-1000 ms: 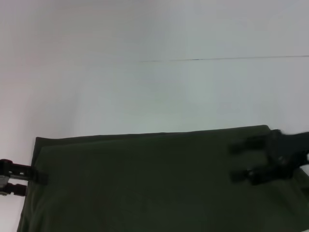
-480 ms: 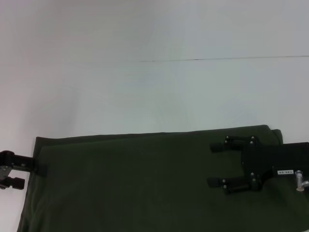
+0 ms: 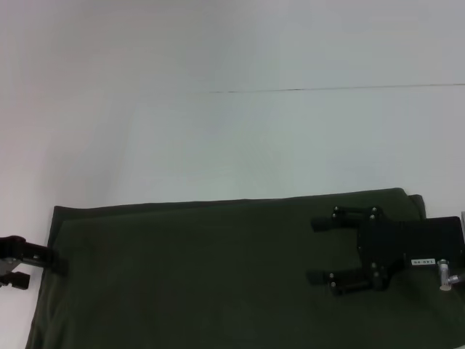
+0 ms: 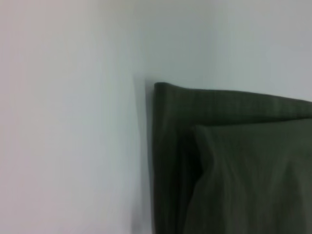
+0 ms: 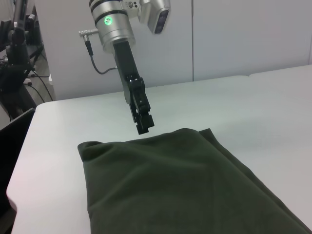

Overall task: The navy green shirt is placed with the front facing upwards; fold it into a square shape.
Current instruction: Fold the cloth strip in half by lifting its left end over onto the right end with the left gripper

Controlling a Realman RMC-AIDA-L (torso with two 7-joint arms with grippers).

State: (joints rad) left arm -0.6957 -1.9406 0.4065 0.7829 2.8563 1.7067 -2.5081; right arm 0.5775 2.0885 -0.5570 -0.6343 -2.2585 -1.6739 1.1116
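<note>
**Already folded once, the shirt waits for its next fold**

Broadly, the white table [image 3: 232, 131] fills the upper two thirds of the head view, bare and pale, with a thin seam line across its upper part. The olive green shirt [image 3: 211, 276] lies flat along the bottom of that view, a wide dark band reaching from lower left to lower right; no print or collar shows, and the left wrist view shows a doubled edge at its corner [image 4: 165, 92], so it looks folded over at least once.

The right gripper [image 3: 320, 251] sits over the cloth at lower right, its two fingers well apart and closed on nothing. The left gripper [image 3: 51, 263] is at the shirt's left edge, low in the frame; its tips are wide apart at the hem, and they pinch no cloth.

My reading: one fold is down and the grippers are between grasps. The next move calls for taking hold of one short end and carrying it across to the other, keeping edges aligned.
</note>
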